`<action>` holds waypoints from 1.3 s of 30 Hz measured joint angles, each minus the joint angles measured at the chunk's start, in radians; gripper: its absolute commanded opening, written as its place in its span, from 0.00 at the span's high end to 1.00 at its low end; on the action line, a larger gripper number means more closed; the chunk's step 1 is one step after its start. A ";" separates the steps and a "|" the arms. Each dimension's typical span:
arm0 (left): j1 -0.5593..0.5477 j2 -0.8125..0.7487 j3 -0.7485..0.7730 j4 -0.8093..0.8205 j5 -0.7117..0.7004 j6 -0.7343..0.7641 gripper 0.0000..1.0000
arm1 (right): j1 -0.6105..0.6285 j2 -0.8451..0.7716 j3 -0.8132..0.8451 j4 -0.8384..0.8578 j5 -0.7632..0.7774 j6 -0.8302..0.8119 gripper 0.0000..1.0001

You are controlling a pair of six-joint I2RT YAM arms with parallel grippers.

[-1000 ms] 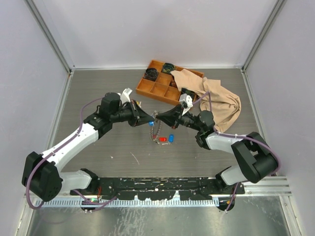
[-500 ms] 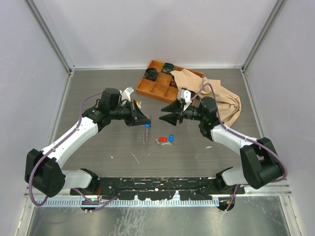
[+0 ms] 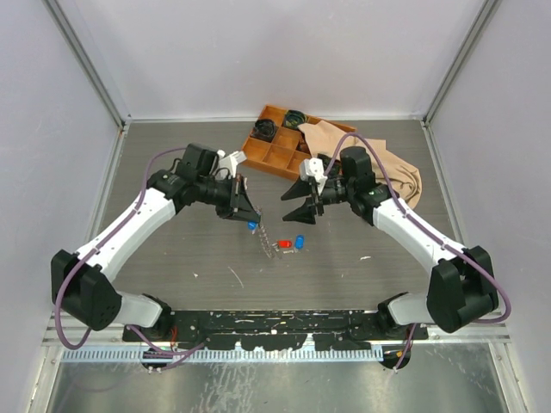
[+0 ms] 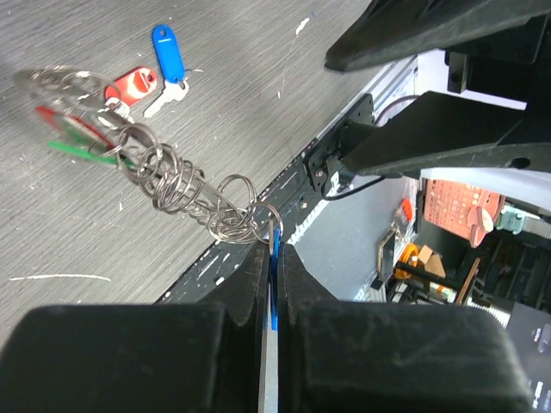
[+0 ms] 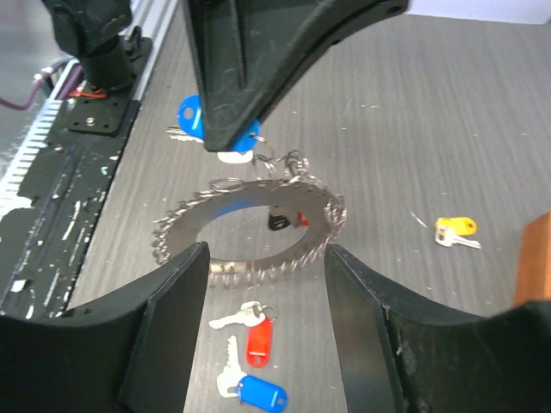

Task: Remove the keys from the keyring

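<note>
- Grey tabletop (image 3: pixel 344 267) with pale walls round it; your two arms reach in toward the middle.
- Your left pincer (image 4: pixel 273 251) is clamped tight on a blue tag (image 4: pixel 273 292), which shows as a sliver between the fingers.
- A chain (image 4: pixel 185 191) of small split rings hangs off that tag and runs down to the keyring (image 5: pixel 258 262).
- The keyring is a spiky silver circle with small points all round it like saw teeth. Red and green caps are blurred in the left wrist view.
- It hangs below your left pincer, between the two pincers. Can't tell if its low end touches the tabletop.
- Your right pincer (image 5: pixel 265 249) has its fingers spread wide apart. It is raised, aimed at the keyring, near it but not touching.
- Two loose keys lie flat side by side near the keyring: red-tagged key (image 3: pixel 284 244) and blue-tagged key (image 3: pixel 300 242).
- The yellow-tagged key (image 5: pixel 455 228) lies alone, off toward the tray (image 3: pixel 258 157).
- The tray is orange and sits at the far side, with dark items (image 3: pixel 295 118) in two far compartments.
- A beige cloth (image 3: pixel 405 176) covers the tray's right end and spreads right under your right arm.
</note>
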 measured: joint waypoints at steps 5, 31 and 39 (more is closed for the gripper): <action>-0.020 0.024 0.037 -0.050 0.004 0.063 1.00 | 0.044 0.007 0.000 -0.043 -0.010 -0.015 0.41; -0.114 0.093 0.101 -0.109 0.037 0.148 1.00 | 0.098 0.055 0.010 -0.076 -0.015 -0.011 0.57; -0.122 0.097 0.111 -0.118 0.041 0.149 1.00 | 0.104 0.058 0.010 -0.077 -0.015 -0.010 0.59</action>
